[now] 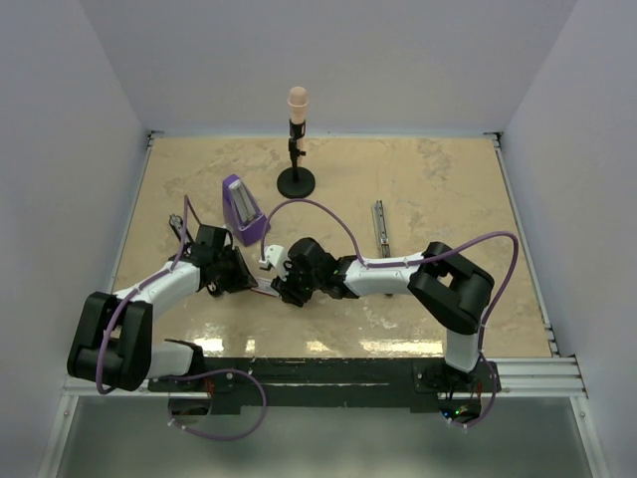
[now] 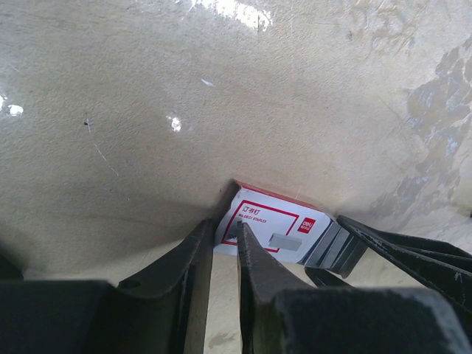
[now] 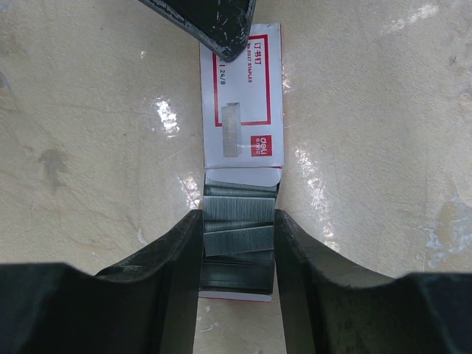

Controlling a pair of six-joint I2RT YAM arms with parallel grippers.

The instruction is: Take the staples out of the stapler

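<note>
Beige, marble-patterned and glossy, the bench [image 1: 448, 199] carries everything. The stapler [image 1: 379, 227] lies a little right of the bench middle, its length pointing from the far edge to the near edge, well apart from both hands. The staple box [image 3: 243, 96] lies flat left of the middle, toward the near edge. Its tray [image 3: 236, 295] is partly drawn out and the staples [image 3: 240, 247] lie in it as loose, slightly crooked strips. I cannot tell if any of them came from the stapler. The right hand [image 3: 237, 215] clasps the tray on both long sides. The left hand [image 2: 225, 225] is narrow at the closed end of the box, but I cannot tell if it really pinches it. The step seems to be opening the box. I think it is best to pull the tray straight along the sleeve, low and level, so no strip tips out. A purple object [image 1: 242, 209] stands just beyond the left hand and a black stand [image 1: 296, 149] is near the far edge. Neither blocks the way to the stapler.
</note>
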